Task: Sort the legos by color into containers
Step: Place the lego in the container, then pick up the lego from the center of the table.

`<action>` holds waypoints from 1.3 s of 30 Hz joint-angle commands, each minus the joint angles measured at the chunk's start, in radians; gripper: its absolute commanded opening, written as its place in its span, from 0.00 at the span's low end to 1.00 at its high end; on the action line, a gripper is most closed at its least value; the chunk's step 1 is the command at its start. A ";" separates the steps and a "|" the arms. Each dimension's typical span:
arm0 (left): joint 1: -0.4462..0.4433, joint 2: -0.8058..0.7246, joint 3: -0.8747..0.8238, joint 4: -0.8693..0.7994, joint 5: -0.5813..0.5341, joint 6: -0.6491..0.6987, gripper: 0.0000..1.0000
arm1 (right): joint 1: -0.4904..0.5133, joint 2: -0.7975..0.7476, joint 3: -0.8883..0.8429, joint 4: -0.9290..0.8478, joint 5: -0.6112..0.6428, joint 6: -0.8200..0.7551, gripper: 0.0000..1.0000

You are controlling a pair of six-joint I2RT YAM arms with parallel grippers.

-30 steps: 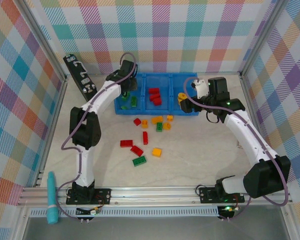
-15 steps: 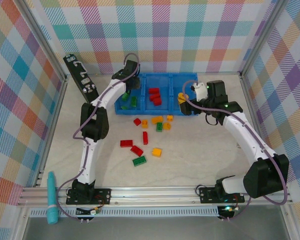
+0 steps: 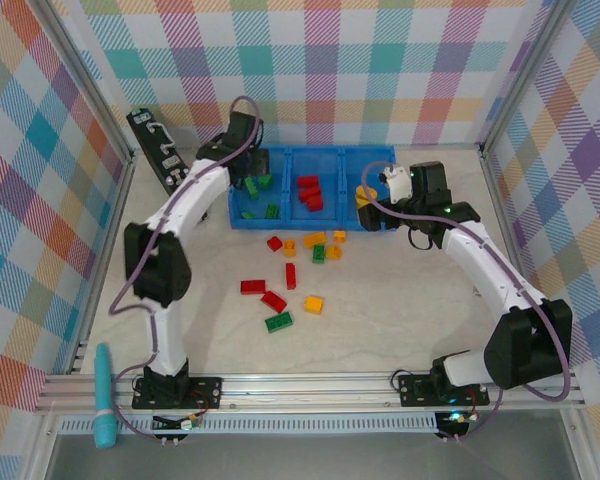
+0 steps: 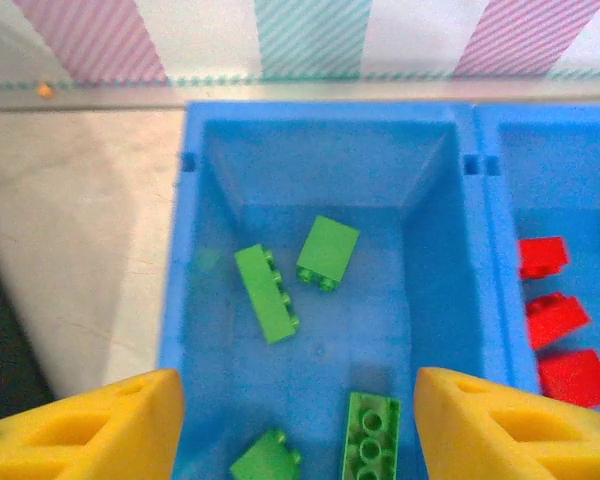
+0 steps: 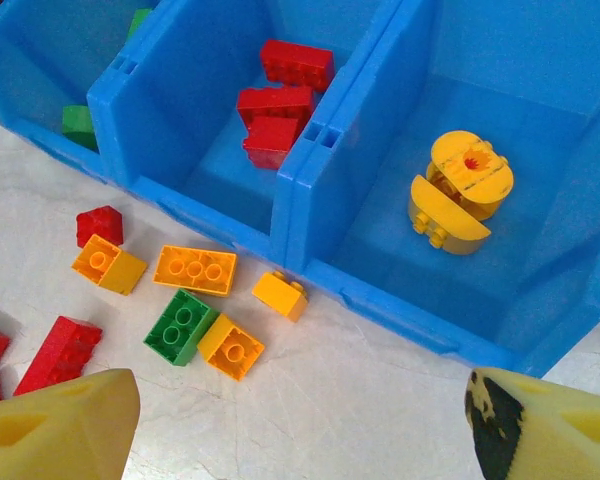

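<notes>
The left gripper (image 4: pixel 298 405) and right gripper (image 5: pixel 300 420) both gape empty. Beside the tray (image 5: pixel 310 180), a green brick (image 5: pixel 180 325) seems to touch an orange brick (image 5: pixel 230 347); one grab may drag both.

This is a robotics lab test cell. Pastel plaid fabric walls (image 3: pixel 380 70) enclose the low blue plastic tray (image 3: pixel 280 224) behind and on both sides, stretched between silver aluminium posts (image 3: pixel 528 75). The tray sits on a pale stone-patterned tabletop (image 3: pixel 400 300). Nearer than the tray, two white-and-black robot arms (image 3: pixel 185 195) (image 3: pixel 485 265) are bolted to a silver aluminium rail (image 3: pixel 310 385).
</notes>
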 commanded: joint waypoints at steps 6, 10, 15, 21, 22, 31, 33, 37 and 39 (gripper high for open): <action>-0.167 -0.216 -0.279 -0.125 -0.035 -0.124 0.62 | -0.005 0.013 0.042 0.028 -0.032 0.004 0.85; -0.289 -0.209 -0.297 -0.184 -0.045 -0.211 0.63 | -0.004 0.023 0.032 0.039 -0.043 0.021 0.85; -0.382 -0.138 -0.314 -0.149 0.012 -0.301 0.63 | -0.004 0.034 0.025 0.052 -0.052 0.026 0.85; -0.408 0.000 -0.277 -0.123 0.028 -0.280 0.63 | -0.004 0.019 0.015 0.047 -0.023 0.017 0.85; -0.409 0.021 -0.269 -0.117 0.034 -0.273 0.63 | -0.004 0.014 0.010 0.046 -0.021 0.013 0.86; -0.411 0.151 -0.181 -0.109 0.127 -0.254 0.63 | -0.006 0.006 -0.015 0.047 -0.005 -0.003 0.87; -0.411 0.161 -0.175 -0.109 0.137 -0.254 0.63 | -0.006 0.012 -0.016 0.050 -0.002 -0.003 0.87; -0.414 0.183 -0.163 -0.112 0.154 -0.252 0.63 | -0.007 0.032 -0.010 0.059 -0.010 -0.003 0.87; -0.413 0.196 -0.156 -0.114 0.161 -0.251 0.63 | -0.007 0.040 -0.008 0.063 -0.015 -0.001 0.87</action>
